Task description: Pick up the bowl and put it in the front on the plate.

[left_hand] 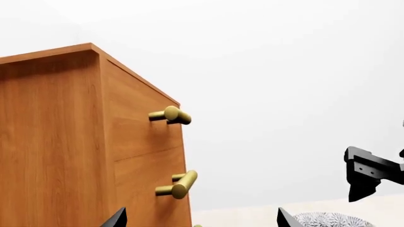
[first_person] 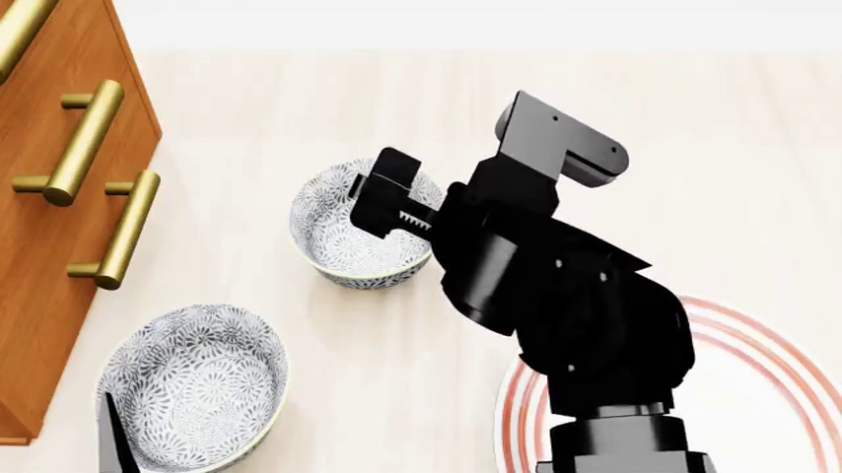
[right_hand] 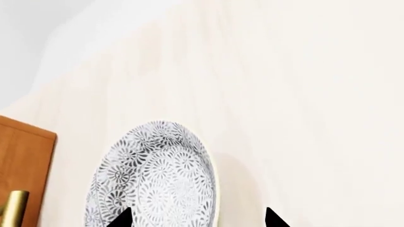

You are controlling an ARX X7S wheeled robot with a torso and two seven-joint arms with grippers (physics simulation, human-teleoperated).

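My right gripper [first_person: 389,202] hovers over the bowl [first_person: 358,225], fingertips [right_hand: 121,218] spread apart, gripping nothing. Left gripper [left_hand: 198,218] likewise open, empty.

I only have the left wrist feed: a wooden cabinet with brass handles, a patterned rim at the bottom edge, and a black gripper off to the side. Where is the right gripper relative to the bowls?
Observer: In the head view, the right gripper hangs over the farther bowl, near its rim.
Operator: Are its jaws open?
Observer: Yes. The right wrist view shows two fingertips spread apart, with that bowl's rim between them and nothing gripped.
Operator: Is there another bowl?
Observer: A second bowl sits nearer the robot, beside the cabinet.
Operator: And the plate?
Observer: The plate with red rings lies to the right, partly hidden by the right arm; no bowl shows on its visible part.
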